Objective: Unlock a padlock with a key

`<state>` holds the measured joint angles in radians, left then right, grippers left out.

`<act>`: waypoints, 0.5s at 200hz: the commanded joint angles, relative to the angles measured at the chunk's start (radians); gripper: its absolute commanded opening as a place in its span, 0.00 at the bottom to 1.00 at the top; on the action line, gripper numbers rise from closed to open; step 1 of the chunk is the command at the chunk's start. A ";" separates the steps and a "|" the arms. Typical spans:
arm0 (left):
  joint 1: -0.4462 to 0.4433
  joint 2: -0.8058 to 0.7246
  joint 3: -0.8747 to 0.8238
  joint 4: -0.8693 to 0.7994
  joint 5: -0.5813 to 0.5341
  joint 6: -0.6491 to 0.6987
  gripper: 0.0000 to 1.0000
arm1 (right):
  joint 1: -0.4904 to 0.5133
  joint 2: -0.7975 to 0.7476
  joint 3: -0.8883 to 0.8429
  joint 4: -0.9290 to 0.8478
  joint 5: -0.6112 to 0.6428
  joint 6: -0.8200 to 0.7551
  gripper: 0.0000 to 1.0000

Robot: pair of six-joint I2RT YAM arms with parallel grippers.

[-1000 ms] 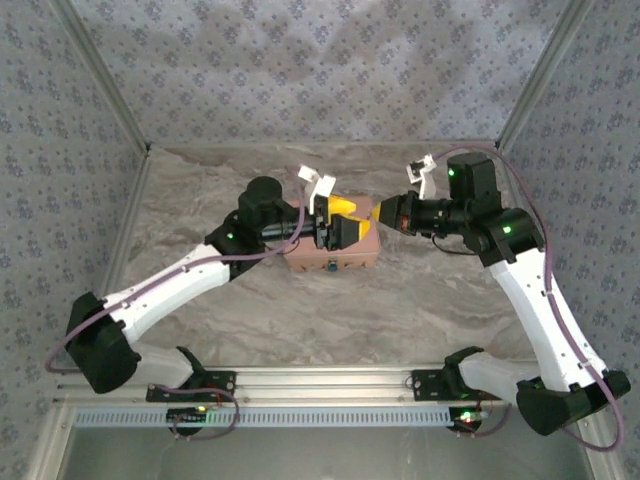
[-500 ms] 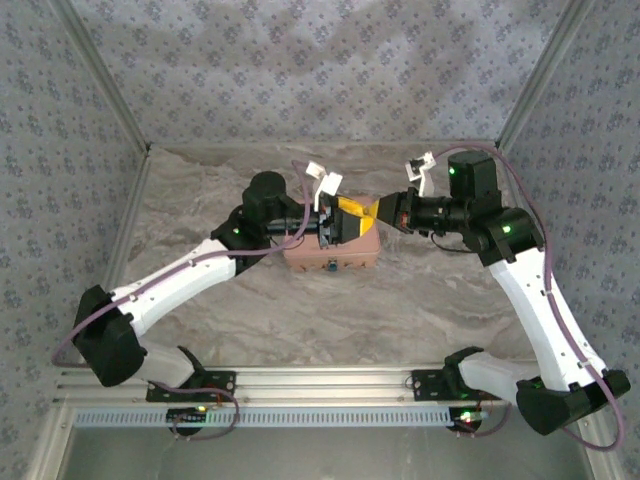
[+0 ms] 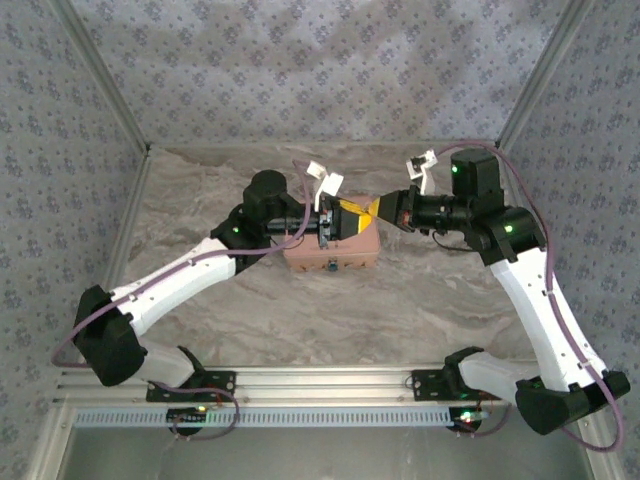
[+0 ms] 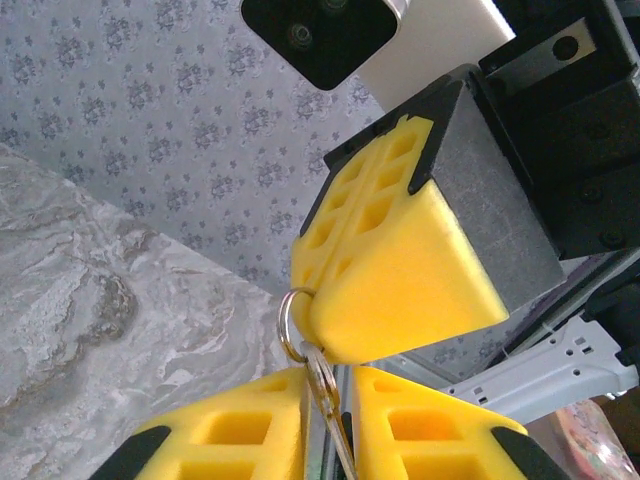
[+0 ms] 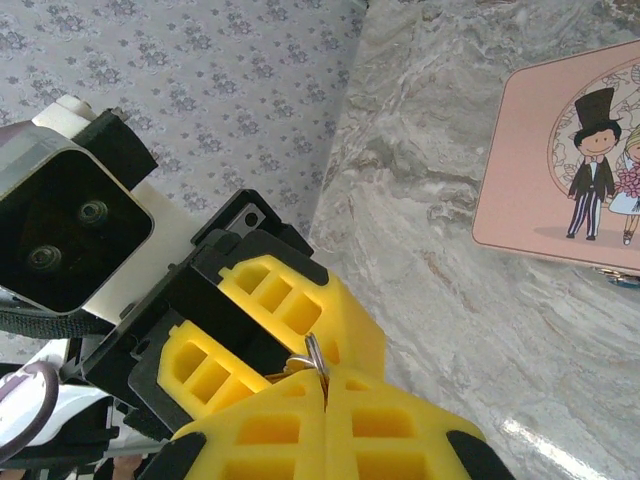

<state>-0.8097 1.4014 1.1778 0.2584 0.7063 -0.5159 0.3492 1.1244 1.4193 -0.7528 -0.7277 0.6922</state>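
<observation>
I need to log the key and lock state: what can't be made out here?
Key blade: left wrist view, hidden between the left gripper's pads, cut by the bottom edge.
Padlock: top view, a speck on the tin's front, too small to tell locked or open.

A robotics lab test cell: aluminium rail frame, floral-papered walls, marble-patterned tabletop, and two bolted-down white robot arms.

Soft, even light comes from above. The table looks bright, with only pale shadows under the arms. In the right wrist view a white shine sits on the table. Up close, the yellow pads look a bit fuzzy. The key glints a little.
</observation>
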 commanded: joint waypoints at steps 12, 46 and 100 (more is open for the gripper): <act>-0.001 -0.017 0.034 -0.028 0.001 0.035 0.26 | -0.016 0.000 0.037 -0.025 -0.027 -0.008 0.00; 0.000 -0.024 0.036 -0.039 -0.002 0.043 0.25 | -0.019 -0.002 0.034 -0.028 -0.032 -0.012 0.00; 0.001 -0.021 0.045 -0.034 0.001 0.045 0.14 | -0.018 0.000 0.033 -0.028 -0.039 -0.011 0.00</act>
<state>-0.8097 1.4010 1.1839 0.2199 0.7067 -0.4892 0.3351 1.1248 1.4250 -0.7605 -0.7406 0.6914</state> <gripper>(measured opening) 0.154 0.064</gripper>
